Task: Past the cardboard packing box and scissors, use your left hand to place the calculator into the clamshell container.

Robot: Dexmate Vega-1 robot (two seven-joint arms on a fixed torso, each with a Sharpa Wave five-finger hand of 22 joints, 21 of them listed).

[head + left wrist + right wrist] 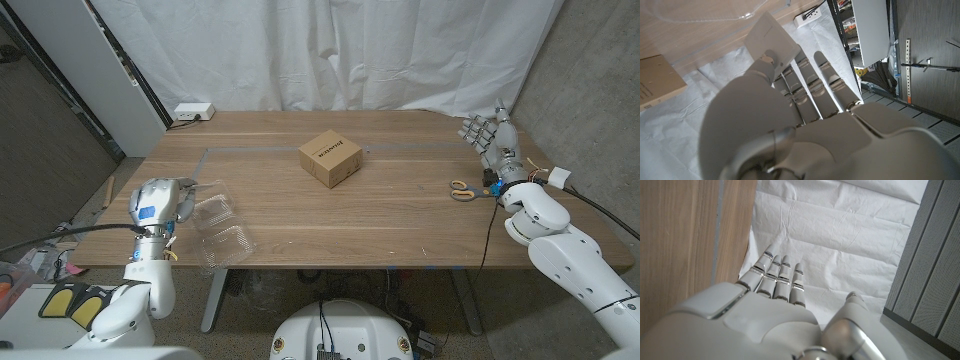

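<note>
Holding flat pale-grey calculator (771,41) between thumb and fingers, left hand (160,200) hangs at desk's (400,215) left edge, just beside clear plastic clamshell container (222,232) lying open near front-left corner. Right hand (492,140) upright at right edge, fingers spread, holding nothing. Orange-handled scissors (466,190) nearby. Brown cardboard packing box (329,159) mid-desk.

White curtain (330,50) behind wooden table (400,215); perhaps concrete wall (590,90).
</note>
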